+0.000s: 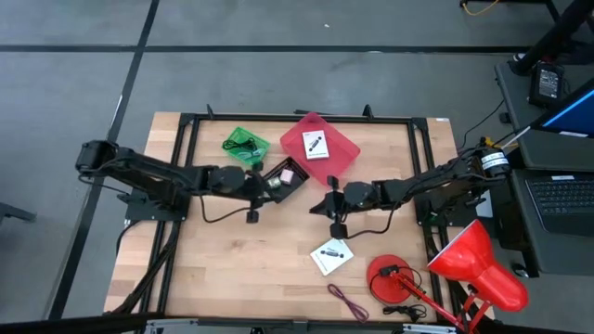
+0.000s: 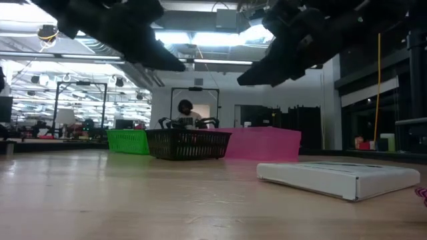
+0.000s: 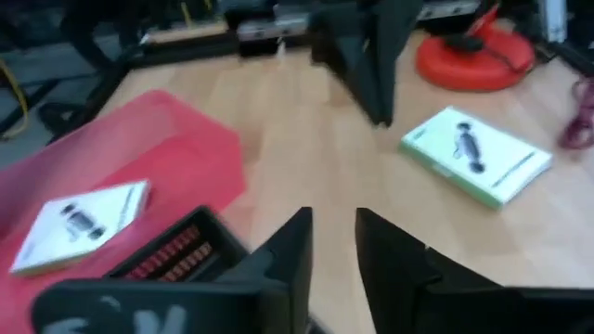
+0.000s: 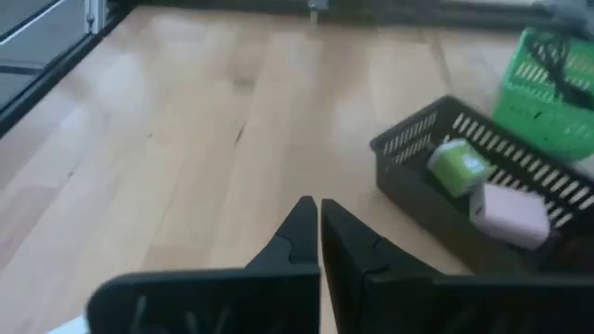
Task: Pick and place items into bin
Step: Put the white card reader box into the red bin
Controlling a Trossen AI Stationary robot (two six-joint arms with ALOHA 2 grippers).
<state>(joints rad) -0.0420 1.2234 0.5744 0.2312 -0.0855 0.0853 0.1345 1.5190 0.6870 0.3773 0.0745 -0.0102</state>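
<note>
Wooden counter [image 1: 232, 269] under two dark arms. White card [image 1: 332, 256] flat near front edge, long axis diagonal, just in front of right fingers [image 1: 334, 206], shut, empty. Left fingers [image 1: 264, 186] over black bin [image 1: 283, 178], narrowly parted, empty, farther off.

Left gripper [image 3: 332, 243] jaws slightly apart, empty; right gripper [image 4: 318, 223] jaws together.

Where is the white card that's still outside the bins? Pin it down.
In the high view the white card lies flat on the bare table near the front edge, just in front of the right claw, with the red lamp base to its right and the maroon cord in front.
</note>
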